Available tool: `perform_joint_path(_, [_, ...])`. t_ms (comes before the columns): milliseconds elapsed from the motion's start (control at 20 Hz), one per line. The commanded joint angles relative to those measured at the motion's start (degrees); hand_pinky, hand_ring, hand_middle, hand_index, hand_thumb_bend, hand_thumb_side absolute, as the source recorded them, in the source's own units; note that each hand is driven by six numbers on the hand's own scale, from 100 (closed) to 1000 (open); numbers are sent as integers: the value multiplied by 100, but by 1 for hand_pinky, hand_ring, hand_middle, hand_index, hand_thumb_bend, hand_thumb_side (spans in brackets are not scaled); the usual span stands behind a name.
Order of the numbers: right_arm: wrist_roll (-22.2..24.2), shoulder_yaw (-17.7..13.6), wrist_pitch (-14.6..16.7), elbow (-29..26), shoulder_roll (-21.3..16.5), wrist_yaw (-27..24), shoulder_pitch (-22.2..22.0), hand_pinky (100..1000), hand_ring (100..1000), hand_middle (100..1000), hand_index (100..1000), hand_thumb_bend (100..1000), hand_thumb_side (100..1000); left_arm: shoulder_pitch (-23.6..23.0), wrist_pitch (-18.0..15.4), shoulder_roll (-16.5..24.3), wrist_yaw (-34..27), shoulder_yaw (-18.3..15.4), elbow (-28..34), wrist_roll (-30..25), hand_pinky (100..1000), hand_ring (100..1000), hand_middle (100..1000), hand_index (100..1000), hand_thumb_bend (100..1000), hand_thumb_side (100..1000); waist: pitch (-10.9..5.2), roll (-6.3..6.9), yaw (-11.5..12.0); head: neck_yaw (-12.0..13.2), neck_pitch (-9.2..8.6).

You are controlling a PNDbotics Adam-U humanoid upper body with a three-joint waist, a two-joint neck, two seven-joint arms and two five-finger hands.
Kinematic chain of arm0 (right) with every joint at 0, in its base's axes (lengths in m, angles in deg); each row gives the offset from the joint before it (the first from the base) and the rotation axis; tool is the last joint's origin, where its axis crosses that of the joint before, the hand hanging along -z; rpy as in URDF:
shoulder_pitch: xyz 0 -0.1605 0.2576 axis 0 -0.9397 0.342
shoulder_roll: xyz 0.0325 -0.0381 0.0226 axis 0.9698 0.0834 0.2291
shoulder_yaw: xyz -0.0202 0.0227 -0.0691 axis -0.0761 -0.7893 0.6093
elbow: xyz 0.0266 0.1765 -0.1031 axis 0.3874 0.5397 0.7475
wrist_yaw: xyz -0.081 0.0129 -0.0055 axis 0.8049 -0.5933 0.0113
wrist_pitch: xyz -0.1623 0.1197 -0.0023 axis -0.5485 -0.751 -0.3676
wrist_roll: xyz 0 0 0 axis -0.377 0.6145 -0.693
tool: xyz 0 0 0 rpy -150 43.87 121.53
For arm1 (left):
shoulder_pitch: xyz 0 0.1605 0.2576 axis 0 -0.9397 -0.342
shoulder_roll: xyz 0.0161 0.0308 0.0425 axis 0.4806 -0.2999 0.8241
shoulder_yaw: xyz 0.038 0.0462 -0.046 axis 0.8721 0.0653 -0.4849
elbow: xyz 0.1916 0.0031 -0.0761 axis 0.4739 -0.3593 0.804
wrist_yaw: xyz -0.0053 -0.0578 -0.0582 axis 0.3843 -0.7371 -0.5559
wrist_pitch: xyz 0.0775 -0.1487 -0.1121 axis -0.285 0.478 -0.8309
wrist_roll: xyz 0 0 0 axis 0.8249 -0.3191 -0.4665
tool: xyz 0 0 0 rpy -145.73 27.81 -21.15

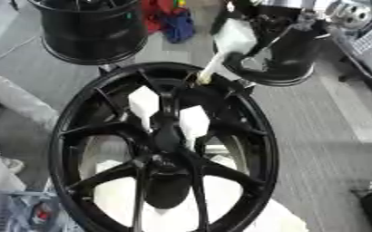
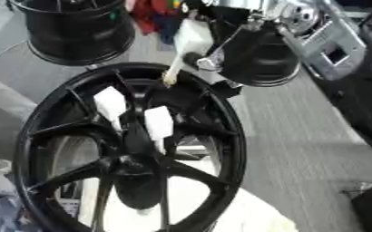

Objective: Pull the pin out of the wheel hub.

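Note:
A large black spoked wheel hub (image 1: 66,136) stands in the middle of the left eye view. Two white blocks (image 1: 144,102) sit on its upper spokes near the centre. The pin (image 1: 213,61) is a cream rod with a wide white head. It hangs slanted above the hub's upper rim, with its yellowish tip just at the rim's inner edge. My right hand (image 2: 213,27) comes in from the upper right, black below a silver arm, and is shut on the pin's white head. The fingers are partly hidden against the dark rim behind. My left hand does not show.
Two more black rims stand behind, one at the upper left (image 1: 90,27) and one at the upper right (image 1: 288,59). Red and blue items (image 1: 169,20) lie between them. A bluish packet (image 1: 26,213) lies at the lower left. Grey floor runs along the right side.

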Motion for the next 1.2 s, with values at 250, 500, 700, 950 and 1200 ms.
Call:
perform_joint_path(250, [-1306, -1580, -261, -608, -830, 256, -2264, 425, 430, 535, 644, 154, 128, 20, -4, 74, 10, -134, 82, 118, 577, 662, 675, 740, 407, 271, -43, 107, -150, 202, 27])
perform_joint_path(500, [-1922, -2456, -689, -604, 105, 1651, -3719, 930, 900, 895, 928, 369, 342, 28, -2, 48, 6, -162, 89, 151, 577, 663, 675, 740, 407, 271, -9, 148, -260, 252, 27])
perform_joint_path(700, [-2790, -2935, -1078, -628, 1052, 2308, -4157, 937, 894, 901, 922, 349, 354, 28, -6, 26, 0, -173, 98, 163, 577, 663, 675, 740, 408, 271, 10, 199, -283, 254, 27])
perform_joint_path(950, [-3980, -3083, -1281, -734, 1780, 2277, -4194, 847, 818, 850, 894, 241, 322, 37, -8, -10, -9, -169, 99, 164, 576, 663, 676, 740, 407, 272, 25, 249, -286, 254, 27])
perform_joint_path(1200, [-4500, -2886, -1037, -876, 2141, 1716, -4110, 730, 706, 781, 848, 119, 251, 55, -12, -36, -19, -167, 106, 164, 576, 664, 676, 740, 406, 273, 41, 283, -268, 241, 21])
